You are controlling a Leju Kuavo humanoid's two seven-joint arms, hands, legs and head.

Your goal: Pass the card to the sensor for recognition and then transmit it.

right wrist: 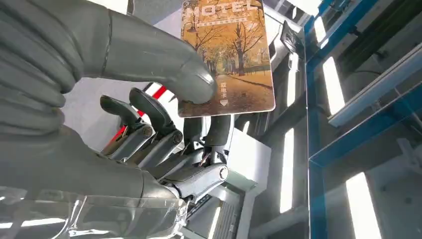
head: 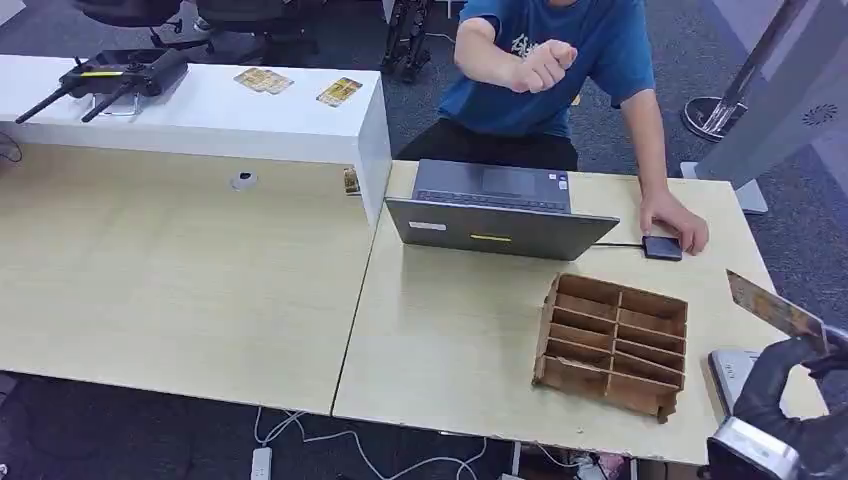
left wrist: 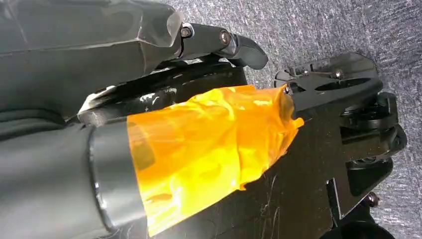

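At the worktop's [head: 450,330] right edge, my right hand [head: 790,385] pinches the card [head: 775,308] between thumb and fingers, raised and tilted, partly cut off by the frame. Left hand's [left wrist: 219,42] state: cannot tell.

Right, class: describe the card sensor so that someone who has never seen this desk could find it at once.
Start at the grey laptop on the right-hand wooden table. Follow the thin black cable from its right side to a small flat black square, the sensor, lying under a person's hand. Unlike the brown cardboard divider tray nearer the robot, it is dark, low and wired.
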